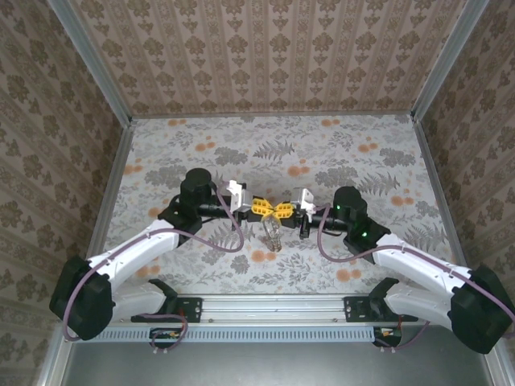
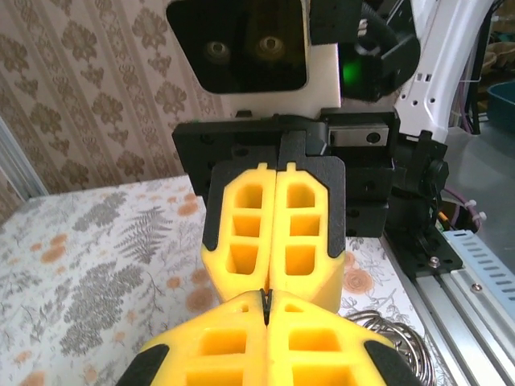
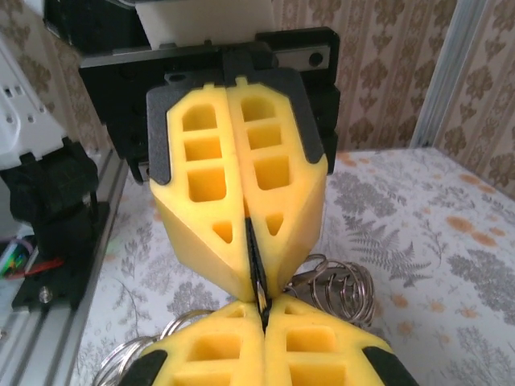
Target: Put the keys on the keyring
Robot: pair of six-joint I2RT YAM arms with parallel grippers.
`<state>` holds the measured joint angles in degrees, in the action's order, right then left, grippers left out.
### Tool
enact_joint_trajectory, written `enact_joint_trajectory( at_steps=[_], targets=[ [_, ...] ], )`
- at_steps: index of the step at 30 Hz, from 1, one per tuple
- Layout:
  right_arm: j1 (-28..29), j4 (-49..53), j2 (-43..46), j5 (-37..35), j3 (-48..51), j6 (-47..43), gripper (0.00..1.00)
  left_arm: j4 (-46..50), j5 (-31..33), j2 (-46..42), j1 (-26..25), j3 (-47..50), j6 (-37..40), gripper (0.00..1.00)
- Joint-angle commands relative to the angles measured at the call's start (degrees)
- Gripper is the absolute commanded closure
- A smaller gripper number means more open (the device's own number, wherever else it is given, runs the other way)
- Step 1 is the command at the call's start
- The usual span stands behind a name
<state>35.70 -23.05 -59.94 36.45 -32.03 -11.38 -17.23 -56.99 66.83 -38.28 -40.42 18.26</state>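
My left claw [image 2: 266,314] and right claw [image 3: 263,315] are both squeezed shut, their yellow tips butted nose to nose. A thin dark sliver [image 3: 255,261] is pinched in both seams; key or ring, I cannot tell. My forearms angle inward from either side, wrists level and facing each other above the flowered table [image 1: 201,153]. Just under the tips hangs the keyring [image 2: 393,342], a bunch of silvery wire coils.

Left pincer [image 1: 265,207], right pincer [image 1: 279,210] yellow — keyring [image 1: 273,233] silvery, table [image 1: 322,153] fern-printed (grey, orange)
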Motion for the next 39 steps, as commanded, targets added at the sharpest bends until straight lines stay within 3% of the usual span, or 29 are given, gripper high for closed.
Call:
enact_joint_trajectory(
  at_steps=[1, 6, 11, 22, 39],
  targets=[
    [-0.9, 17.9, 2.4, -2.7, -8.4, -10.4, 1.0, 18.2, 2.4, -2.0, -0.4, -4.7, 8.8, 0.93],
    [1.9, 39.2, 0.4, -10.5, -19.2, -21.8, 1.0, 29.2, 5.8, -0.4, -0.1, -8.8, 12.3, 0.85],
    [5.6, 49.0, -2.9, -19.8, -25.4, -27.3, 1.0, 28.4, 6.1, 1.4, -0.2, -10.1, 10.3, 0.84],
    [9.8, 55.4, -7.9, -27.5, -30.9, -30.2, 1.0, 23.4, 5.8, 0.2, -0.2, -8.6, 8.4, 0.82],
    [9.9, 49.4, -7.4, -23.6, -29.9, -26.4, 1.0, 22.9, 2.4, 2.2, -0.7, -7.7, 9.0, 0.75]
  ],
)
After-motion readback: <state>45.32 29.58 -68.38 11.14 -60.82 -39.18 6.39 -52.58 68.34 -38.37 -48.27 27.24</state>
